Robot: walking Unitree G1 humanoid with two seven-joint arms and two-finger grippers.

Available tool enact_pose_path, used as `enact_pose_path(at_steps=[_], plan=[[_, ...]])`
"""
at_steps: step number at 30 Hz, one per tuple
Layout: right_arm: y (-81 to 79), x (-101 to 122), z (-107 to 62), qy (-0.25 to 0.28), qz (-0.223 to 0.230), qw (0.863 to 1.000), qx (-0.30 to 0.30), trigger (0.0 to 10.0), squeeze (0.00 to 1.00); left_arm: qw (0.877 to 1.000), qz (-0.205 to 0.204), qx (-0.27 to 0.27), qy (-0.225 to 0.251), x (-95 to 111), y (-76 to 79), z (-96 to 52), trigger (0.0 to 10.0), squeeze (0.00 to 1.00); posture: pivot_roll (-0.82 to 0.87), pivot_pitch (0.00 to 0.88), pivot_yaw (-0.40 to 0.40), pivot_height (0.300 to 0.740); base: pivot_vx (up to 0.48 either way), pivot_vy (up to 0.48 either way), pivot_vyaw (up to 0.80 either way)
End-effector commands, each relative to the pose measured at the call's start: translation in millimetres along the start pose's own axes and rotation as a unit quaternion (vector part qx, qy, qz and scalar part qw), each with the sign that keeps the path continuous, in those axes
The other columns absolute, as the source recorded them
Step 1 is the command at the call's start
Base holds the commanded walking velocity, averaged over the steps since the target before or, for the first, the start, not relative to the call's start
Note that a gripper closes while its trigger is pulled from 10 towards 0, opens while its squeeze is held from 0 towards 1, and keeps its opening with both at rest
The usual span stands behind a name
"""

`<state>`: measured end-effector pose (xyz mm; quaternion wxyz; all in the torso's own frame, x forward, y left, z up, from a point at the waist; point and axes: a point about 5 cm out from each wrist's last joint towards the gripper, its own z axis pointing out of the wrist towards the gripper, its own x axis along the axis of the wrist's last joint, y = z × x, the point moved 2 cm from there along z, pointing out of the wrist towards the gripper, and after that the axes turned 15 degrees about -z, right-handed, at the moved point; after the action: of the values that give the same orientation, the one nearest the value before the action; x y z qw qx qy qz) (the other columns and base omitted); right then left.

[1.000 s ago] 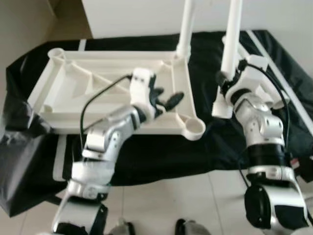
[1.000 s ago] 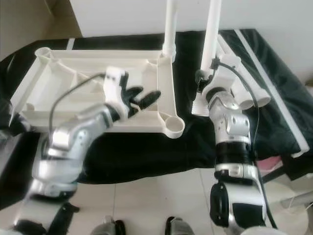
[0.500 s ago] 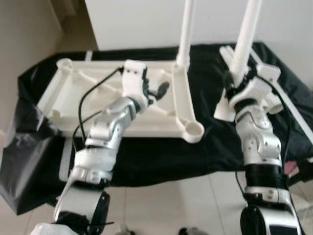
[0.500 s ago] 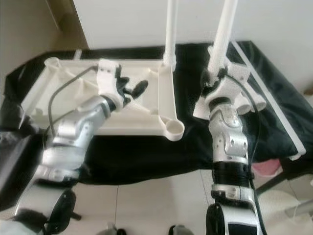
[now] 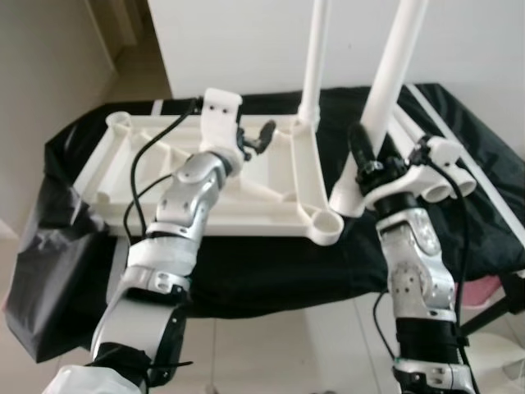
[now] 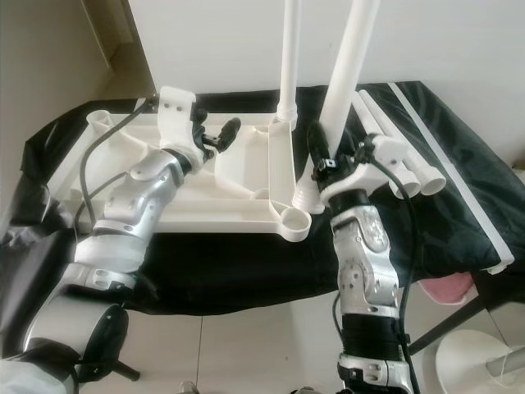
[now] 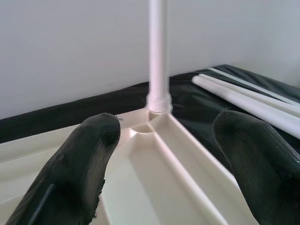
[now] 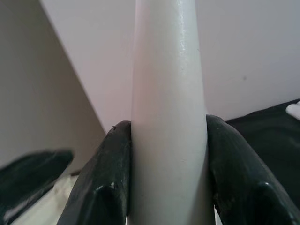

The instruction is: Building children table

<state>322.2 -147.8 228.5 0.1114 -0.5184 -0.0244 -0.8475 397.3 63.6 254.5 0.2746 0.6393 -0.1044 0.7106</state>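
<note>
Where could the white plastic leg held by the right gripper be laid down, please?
Bare black cloth lies along the near edge, in front of the upturned white plastic tabletop. It is crowded on the right, where spare white tubes lie beside the right gripper, which clamps the white plastic leg. The open left gripper hovers over the tabletop.

No readable text, label, brand, number or sign anywhere. White plastic table top (image 5: 271,176), white legs (image 5: 392,78), black sheet (image 5: 271,263), arm casings: all plain, unmarked.
</note>
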Motion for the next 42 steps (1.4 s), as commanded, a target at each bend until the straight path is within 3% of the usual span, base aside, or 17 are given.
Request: enact_pose_path(at_steps=[1, 6, 11, 14, 16, 23, 28, 42], plan=[[-16.0, -1.5, -1.6, -0.002, 0.000, 0.999, 0.046, 10.0, 0.00, 0.994, -0.021, -0.092, -0.052, -10.6, 18.7, 1.2, 10.0, 0.00, -0.05, 0.000, 0.027, 0.740, 0.000, 0.000, 0.00], [-16.8, -6.6, -2.4, -0.010, 0.004, 0.999, 0.047, 10.0, 0.00, 0.991, -0.001, -0.125, -0.053, -7.7, 28.9, 2.1, 10.0, 0.00, -0.05, 0.001, 0.025, 0.740, 0.000, 0.000, 0.00], [-21.3, -14.5, -2.0, -0.022, -0.035, 0.997, 0.069, 10.0, 0.00, 0.988, -0.004, -0.137, -0.066, -8.0, 41.4, 10.5, 10.0, 0.00, -0.03, 0.024, 0.028, 0.740, 0.000, 0.000, 0.00], [-21.9, -24.7, -2.0, -0.057, -0.073, 0.993, 0.079, 10.0, 0.00, 0.987, 0.002, -0.145, -0.067, -6.6, 49.3, 14.9, 10.0, 0.00, -0.03, 0.029, 0.027, 0.740, 0.000, 0.000, 0.00], [-21.9, -24.7, -2.0, -0.057, -0.073, 0.993, 0.079, 10.0, 0.00, 0.987, 0.002, -0.145, -0.067, -6.6, 49.3, 14.9, 10.0, 0.00, -0.03, 0.029, 0.027, 0.740, 0.000, 0.000, 0.00], [-31.7, -28.8, 0.0, -0.066, -0.088, 0.988, 0.111, 10.0, 0.00, 0.984, 0.003, -0.168, -0.057, 12.4, 69.3, 29.1, 10.0, 0.00, -0.02, 0.051, 0.022, 0.740, 0.000, 0.000, 0.00], [-35.7, -32.7, 4.6, -0.077, -0.099, 0.984, 0.127, 10.0, 0.00, 0.978, -0.007, -0.209, -0.028, 36.0, 97.1, 34.9, 10.0, 0.00, -0.02, 0.058, 0.022, 0.740, 0.000, 0.000, 0.00], [-35.3, -36.6, 18.3, -0.087, -0.120, 0.984, 0.101, 10.0, 0.00, 0.971, -0.028, -0.239, 0.004, 57.6, 112.5, 35.9, 10.0, 0.00, -0.02, 0.056, 0.028, 0.740, 0.000, 0.000, 0.00]])
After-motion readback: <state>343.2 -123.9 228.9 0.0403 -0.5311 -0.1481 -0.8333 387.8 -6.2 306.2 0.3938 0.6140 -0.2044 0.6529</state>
